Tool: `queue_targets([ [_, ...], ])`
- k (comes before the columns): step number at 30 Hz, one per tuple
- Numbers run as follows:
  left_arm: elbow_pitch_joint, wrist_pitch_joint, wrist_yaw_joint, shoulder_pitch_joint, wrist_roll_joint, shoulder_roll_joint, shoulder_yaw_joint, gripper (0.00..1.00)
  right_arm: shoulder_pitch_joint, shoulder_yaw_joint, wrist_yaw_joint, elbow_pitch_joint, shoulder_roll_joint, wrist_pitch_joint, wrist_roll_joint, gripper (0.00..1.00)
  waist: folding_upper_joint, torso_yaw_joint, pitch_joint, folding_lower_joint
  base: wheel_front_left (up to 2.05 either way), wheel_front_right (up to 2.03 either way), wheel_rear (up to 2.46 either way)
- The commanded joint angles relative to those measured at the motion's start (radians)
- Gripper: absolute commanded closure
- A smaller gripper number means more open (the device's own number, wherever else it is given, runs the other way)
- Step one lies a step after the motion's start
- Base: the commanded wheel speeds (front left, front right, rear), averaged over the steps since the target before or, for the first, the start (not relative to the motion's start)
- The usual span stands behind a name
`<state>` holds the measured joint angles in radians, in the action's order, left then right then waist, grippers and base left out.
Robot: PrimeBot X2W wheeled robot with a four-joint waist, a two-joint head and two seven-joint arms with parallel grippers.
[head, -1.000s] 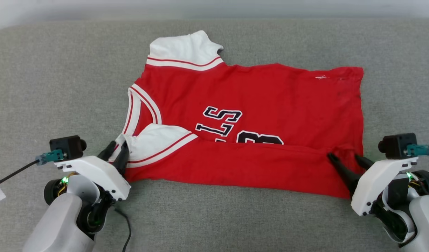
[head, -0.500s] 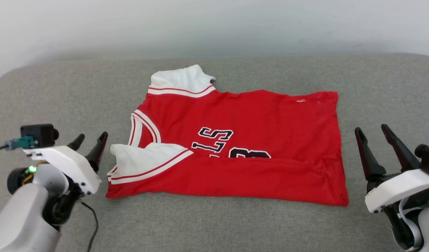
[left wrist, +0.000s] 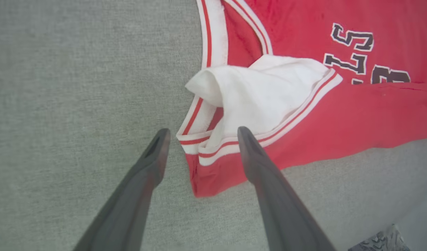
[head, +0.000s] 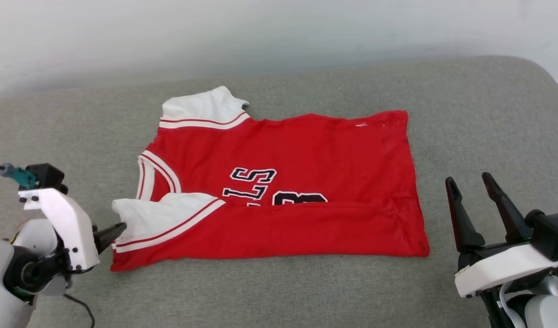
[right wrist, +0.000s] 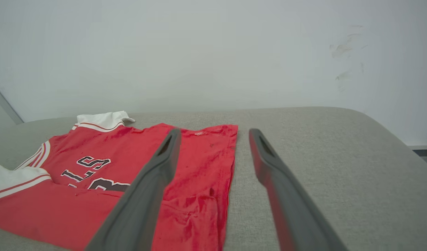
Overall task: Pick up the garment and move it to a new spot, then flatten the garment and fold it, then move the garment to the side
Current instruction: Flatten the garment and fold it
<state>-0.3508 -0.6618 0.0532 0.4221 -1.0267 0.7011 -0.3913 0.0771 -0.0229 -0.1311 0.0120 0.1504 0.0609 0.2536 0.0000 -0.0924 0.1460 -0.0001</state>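
Ok, head view: garment (head: 279, 150) lies flat on the grey cushion (head: 479, 114), roughly centred, with the collar (head: 158, 175) toward the robot's left and the hem (head: 408, 182) toward its right. The near long edge is folded up over the body and covers the lower part of the black letters (head: 253, 175) and the number (head: 301, 199). The far sleeve (head: 201, 107) sticks out white at the back edge. The near sleeve (head: 160, 214) lies on top of the red at the near-left corner. Left gripper (head: 117, 228) sits low at that corner with one dark finger tip right at the sleeve edge; can't tell contact from here. Right gripper (head: 468, 180) is off the cloth, just beyond the hem on the robot's right, fingers spread, nothing between them. A pale wall (head: 279, 36) stands behind the cushion. Left wrist view: left gripper is released, fingers wide apart. The red corner and striped trim (left wrist: 290, 106) show in the gap. One finger overlaps the trim edge, the other is over bare cushion, and nothing is pinched. Right wrist view: right gripper is released too, fingers apart. One finger crosses in front of the wrinkled hem end, the other in front of bare cushion. The garment fills the view's left.
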Motion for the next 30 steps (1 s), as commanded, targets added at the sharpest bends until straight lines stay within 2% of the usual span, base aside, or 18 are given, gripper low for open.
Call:
queue_targets([
  [1,0.003,-0.028,-0.017,-0.014,-0.016,0.009,0.004,0.00,-0.003,-0.002,0.001,0.006,-0.012,-0.002,0.001,0.00,0.0000,-0.024,0.028,0.0001,0.00,0.00,0.00],
  [7,-0.008,-0.087,-0.071,-0.050,-0.050,0.015,0.007,0.00,0.032,-0.020,0.001,0.009,-0.020,0.002,0.009,0.00,0.0000,-0.055,0.074,0.0001,0.00,0.00,0.00],
  [10,-0.021,-0.097,-0.087,-0.081,-0.072,-0.015,0.002,0.00,0.044,-0.019,0.001,0.003,-0.019,0.004,0.014,0.00,0.0000,-0.062,0.092,0.0001,0.00,0.00,0.00],
  [11,-0.028,-0.091,-0.086,-0.086,-0.072,-0.024,-0.001,0.24,0.047,-0.017,0.001,0.002,-0.016,0.004,0.014,0.00,0.0000,-0.062,0.096,0.0001,0.00,0.00,0.00],
  [12,-0.039,-0.084,-0.082,-0.091,-0.080,-0.038,0.000,0.65,0.050,-0.014,0.001,0.001,-0.015,0.001,0.019,0.00,0.0000,-0.060,0.100,0.0001,0.00,0.00,0.00],
  [13,-0.050,-0.077,-0.074,-0.092,-0.087,-0.054,-0.001,1.00,0.052,-0.010,0.001,0.001,-0.009,-0.005,0.020,0.00,0.0000,-0.057,0.104,0.0001,0.00,0.00,0.00],
  [16,-0.073,-0.041,-0.060,-0.092,-0.096,-0.095,0.000,1.00,0.058,0.002,0.001,-0.002,0.006,-0.031,0.045,0.00,0.0000,-0.045,0.101,0.0001,0.00,0.00,0.00],
  [20,-0.079,0.049,-0.032,-0.066,-0.060,-0.103,0.009,1.00,0.063,0.035,0.001,-0.015,0.044,-0.106,0.098,0.00,0.0000,-0.017,0.093,0.0001,0.00,0.00,0.00],
  [23,-0.068,0.130,-0.013,-0.034,-0.021,-0.106,0.015,1.00,0.061,0.053,0.001,-0.040,0.085,-0.209,0.150,0.00,0.0000,0.009,0.085,0.0001,0.00,0.00,0.00],
  [30,0.014,0.272,-0.008,0.003,0.062,-0.132,0.007,1.00,0.045,0.071,0.001,-0.085,0.170,-0.538,0.269,0.00,0.0000,0.078,0.087,0.0001,0.00,0.00,0.00],
])
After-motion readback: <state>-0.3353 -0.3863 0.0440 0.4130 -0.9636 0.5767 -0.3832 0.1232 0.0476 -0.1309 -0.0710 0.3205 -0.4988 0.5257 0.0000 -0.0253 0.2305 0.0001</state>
